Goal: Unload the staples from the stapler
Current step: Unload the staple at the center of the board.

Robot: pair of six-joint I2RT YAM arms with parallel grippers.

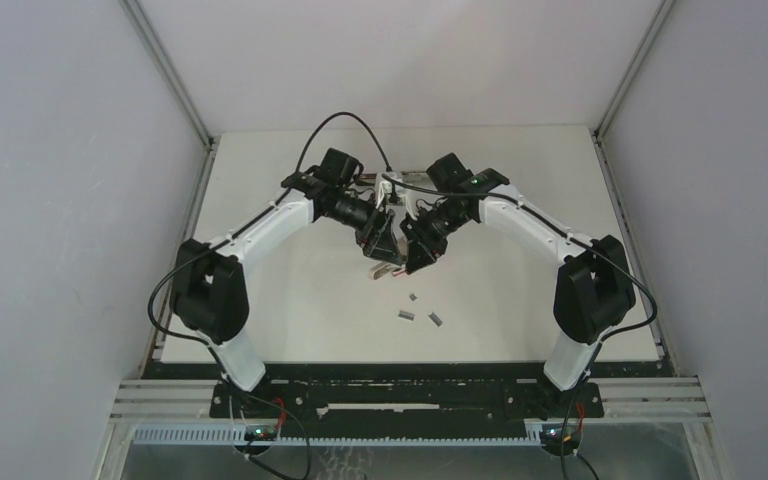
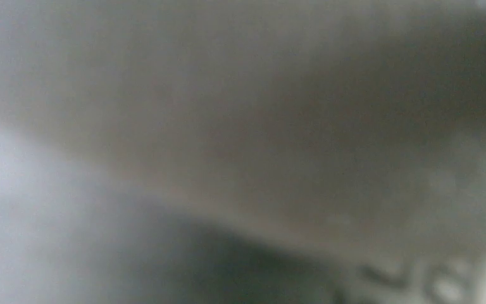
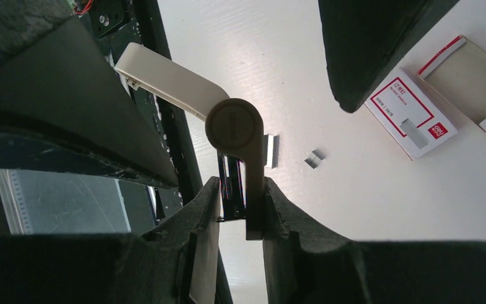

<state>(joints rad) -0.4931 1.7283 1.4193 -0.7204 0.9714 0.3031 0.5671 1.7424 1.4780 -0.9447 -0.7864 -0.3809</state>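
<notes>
My right gripper (image 3: 240, 187) is shut on the small beige stapler (image 3: 235, 126) and holds it above the table, with the black magazine and the beige base pinched between the pads. The stapler's lid (image 3: 164, 79) is swung out to the left. In the top view both grippers meet at the stapler (image 1: 388, 268): the left gripper (image 1: 380, 243) comes from the left, the right gripper (image 1: 417, 250) from the right. The left gripper's dark fingers (image 3: 380, 44) stand wide apart on either side of the stapler. Loose staples (image 1: 406, 315) lie on the table below. The left wrist view is a grey blur.
A red-and-white little box (image 3: 410, 113) and its open sleeve (image 3: 474, 82) lie on the table beyond the stapler. More staple strips (image 3: 271, 151) lie under it. The black rail at the table's near edge (image 1: 410, 370) runs in front of the arm bases.
</notes>
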